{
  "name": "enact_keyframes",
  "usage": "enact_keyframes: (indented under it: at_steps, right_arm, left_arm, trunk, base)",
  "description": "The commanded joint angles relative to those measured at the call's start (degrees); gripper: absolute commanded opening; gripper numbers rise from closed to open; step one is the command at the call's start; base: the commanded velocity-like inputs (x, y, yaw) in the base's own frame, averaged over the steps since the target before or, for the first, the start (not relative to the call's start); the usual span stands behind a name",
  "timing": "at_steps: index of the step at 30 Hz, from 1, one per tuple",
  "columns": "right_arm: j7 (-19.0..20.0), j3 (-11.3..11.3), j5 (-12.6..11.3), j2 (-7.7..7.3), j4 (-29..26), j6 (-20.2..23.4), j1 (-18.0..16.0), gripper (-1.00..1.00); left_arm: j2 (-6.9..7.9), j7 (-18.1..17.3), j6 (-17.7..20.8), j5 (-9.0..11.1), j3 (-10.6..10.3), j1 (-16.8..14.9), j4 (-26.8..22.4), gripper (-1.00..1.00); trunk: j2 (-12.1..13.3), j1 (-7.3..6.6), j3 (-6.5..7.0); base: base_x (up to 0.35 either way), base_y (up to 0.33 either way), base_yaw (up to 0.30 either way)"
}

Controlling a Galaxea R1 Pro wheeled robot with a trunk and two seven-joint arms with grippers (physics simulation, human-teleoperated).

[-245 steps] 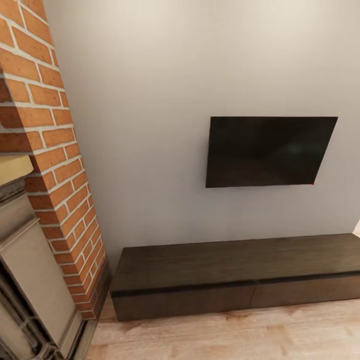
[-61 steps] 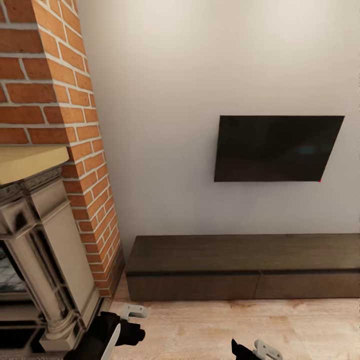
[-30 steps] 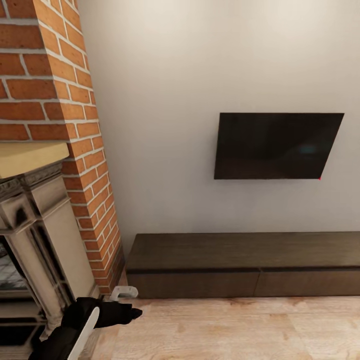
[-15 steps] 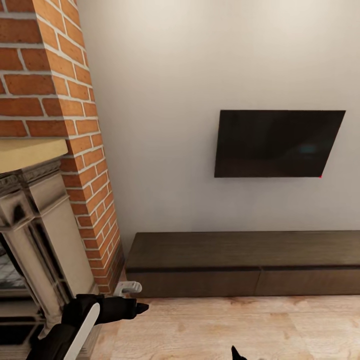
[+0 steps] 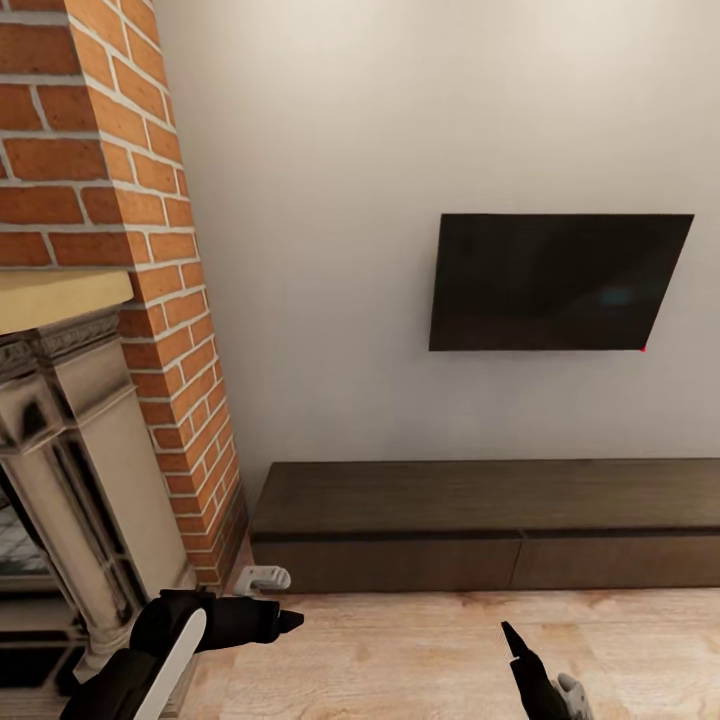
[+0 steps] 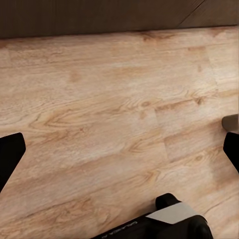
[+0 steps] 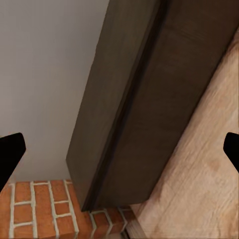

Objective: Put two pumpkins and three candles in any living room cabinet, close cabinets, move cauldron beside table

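The long, low dark brown cabinet [image 5: 480, 525] runs along the pale wall, and both of its flat drawer fronts sit flush and shut. My left gripper [image 5: 288, 620] hovers over the wood floor just in front of the cabinet's left end. Its black fingers [image 6: 10, 154] stand wide apart, open, with nothing between them. At the lower right my right gripper [image 5: 515, 645] points toward the cabinet [image 7: 139, 109], open and empty. The pumpkins, candles, cauldron and table are out of view.
A red brick chimney [image 5: 120, 200] and a pale stone fireplace surround [image 5: 70, 470] stand close on the left. A dark TV [image 5: 555, 280] hangs above the cabinet. Light wood floor [image 5: 420, 650] stretches in front.
My right gripper has risen into the bottom right of the head view. The left gripper has edged slightly to the right. The camera has tilted a little.
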Motion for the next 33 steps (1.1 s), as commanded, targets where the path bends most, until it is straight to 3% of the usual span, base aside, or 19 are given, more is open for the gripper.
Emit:
enact_keyframes:
  at_steps: [1,6,12,26,33]
  right_arm:
    - [0.3,0.1,-1.1,-0.02,-0.5,-0.5,-0.1,1.00]
    - [0.4,0.2,-5.2,0.02,-2.4,-1.5,-2.1,1.00]
    - [0.1,0.4,-5.3,0.33,-2.5,-1.9,-6.1,1.00]
    - [1.0,0.3,-6.8,1.36,-0.9,-2.8,-7.7,1.00]
    - [6.0,0.4,-6.3,1.69,-0.7,-3.7,-7.7,1.00]
  left_arm:
    - [0.02,-0.5,0.1,-0.5,-0.1,-0.1,-0.1,1.00]
    - [0.01,-0.5,0.1,-0.1,-0.2,-0.1,-0.1,1.00]
    - [0.19,-0.5,0.1,3.4,-0.4,-0.1,-0.1,1.00]
    - [0.78,-0.5,0.2,8.3,-0.3,-0.1,-0.1,1.00]
    - [1.04,-0.5,0.2,11.5,-0.1,-0.1,-0.1,1.00]
  trunk:
    - [-0.5,0.23,-0.26]
    - [-2.5,1.33,-1.15]
    - [-4.9,2.64,-2.23]
    - [-10.5,5.72,-4.74]
    - [-13.3,7.26,-6.00]
  base:
    - [0.000,0.000,0.000]
    - [0.000,0.000,0.000]
    - [0.000,0.000,0.000]
    - [0.000,0.000,0.000]
    - [0.000,0.000,0.000]
